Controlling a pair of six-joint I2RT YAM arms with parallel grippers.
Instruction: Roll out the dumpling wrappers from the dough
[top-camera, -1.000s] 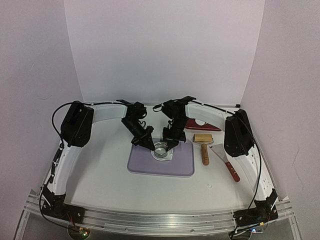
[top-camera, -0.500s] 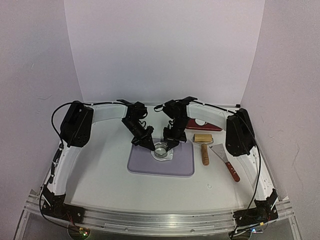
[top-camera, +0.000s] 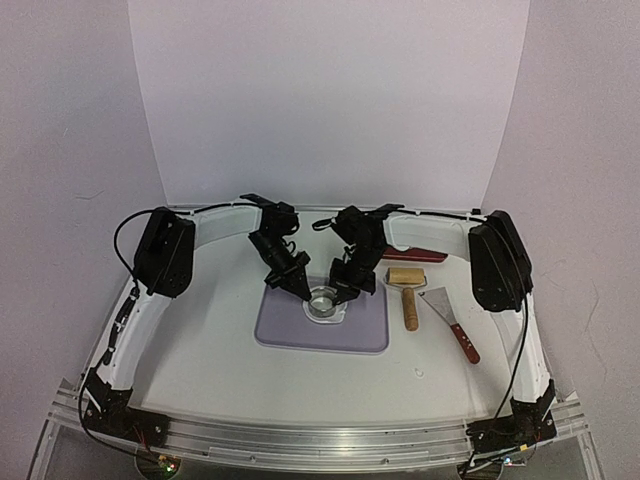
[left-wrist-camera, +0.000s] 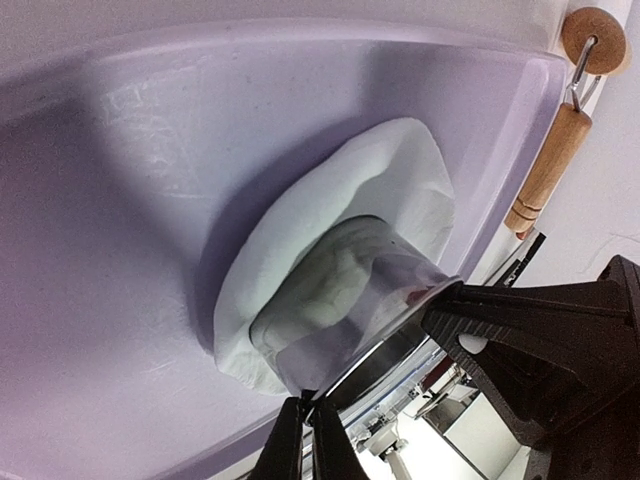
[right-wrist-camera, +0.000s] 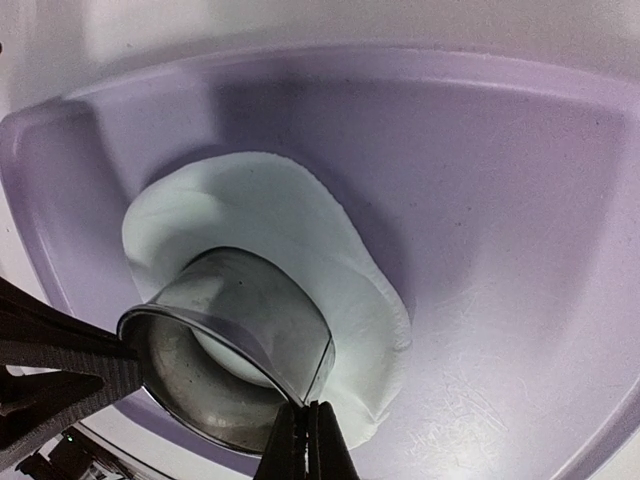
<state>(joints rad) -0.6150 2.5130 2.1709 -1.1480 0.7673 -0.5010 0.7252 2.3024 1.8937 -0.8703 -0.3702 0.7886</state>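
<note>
Left gripper (top-camera: 299, 287) pinched tight on rim of ring cutter (top-camera: 322, 301), 10 o'clock side. Cutter sits on dough (left-wrist-camera: 400, 180): thin white sheet, flat on purple mat (top-camera: 300, 335), toward mat's 12 o'clock edge, spilling past cutter wall. Right gripper (top-camera: 341, 293) clamped on same rim, 2 o'clock side. Wooden roller (top-camera: 406, 292) off mat's 3 o'clock edge; scraper (top-camera: 452, 320) beyond, same direction.
</note>
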